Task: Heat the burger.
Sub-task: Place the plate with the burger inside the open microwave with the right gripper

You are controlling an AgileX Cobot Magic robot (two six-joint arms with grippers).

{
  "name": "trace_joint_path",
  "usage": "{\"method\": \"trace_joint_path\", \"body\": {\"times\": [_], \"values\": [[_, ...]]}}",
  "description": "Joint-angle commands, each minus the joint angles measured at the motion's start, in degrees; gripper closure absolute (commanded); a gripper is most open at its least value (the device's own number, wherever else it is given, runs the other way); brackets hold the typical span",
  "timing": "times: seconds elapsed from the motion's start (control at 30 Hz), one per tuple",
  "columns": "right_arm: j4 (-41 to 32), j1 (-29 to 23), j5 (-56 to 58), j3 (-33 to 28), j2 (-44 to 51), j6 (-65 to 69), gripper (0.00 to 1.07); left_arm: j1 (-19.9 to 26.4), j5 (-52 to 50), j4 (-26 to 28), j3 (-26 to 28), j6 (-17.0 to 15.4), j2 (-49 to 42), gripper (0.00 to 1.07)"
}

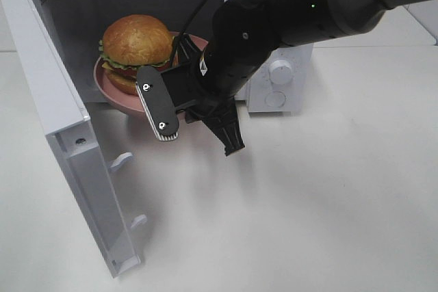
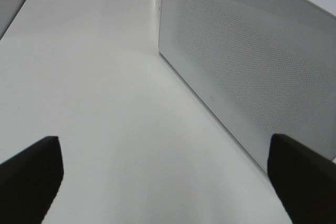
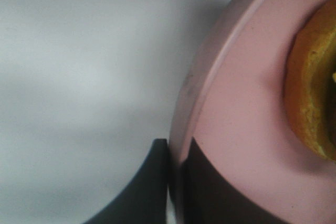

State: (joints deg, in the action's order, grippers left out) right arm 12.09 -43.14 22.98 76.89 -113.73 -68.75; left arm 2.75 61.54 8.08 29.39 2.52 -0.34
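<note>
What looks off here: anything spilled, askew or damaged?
Nothing stands out. The burger sits upright and intact on the pink plate in the open microwave. The right tool is shut on the plate's rim. No spill shows on the table.

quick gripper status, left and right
Left gripper: open, holding nothing.
Right gripper: closed on the rim of the pink plate.

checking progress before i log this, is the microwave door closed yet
No, the microwave door stands wide open, with the burger on its pink plate showing in the opening.
</note>
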Motion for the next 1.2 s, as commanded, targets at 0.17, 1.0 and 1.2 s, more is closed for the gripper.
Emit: {"method": "trace_joint_path", "body": {"times": [0.17, 1.0, 1.2], "values": [[0.69, -0.06, -0.69, 7.33, -3.04, 2.86, 1.07, 0.00, -0.46, 0.23, 0.06, 0.06, -0.92, 0.09], [4.18, 1.66, 4.93, 23.49, -13.75, 7.56, 1.07, 0.00, -0.46, 0.23, 0.06, 0.06, -0.92, 0.09], [5.21, 1.66, 5.16, 26.30, -15.36, 7.79, 1.07, 0.00, -0.46, 0.17, 0.06, 0.06, -0.92, 0.09]]}}
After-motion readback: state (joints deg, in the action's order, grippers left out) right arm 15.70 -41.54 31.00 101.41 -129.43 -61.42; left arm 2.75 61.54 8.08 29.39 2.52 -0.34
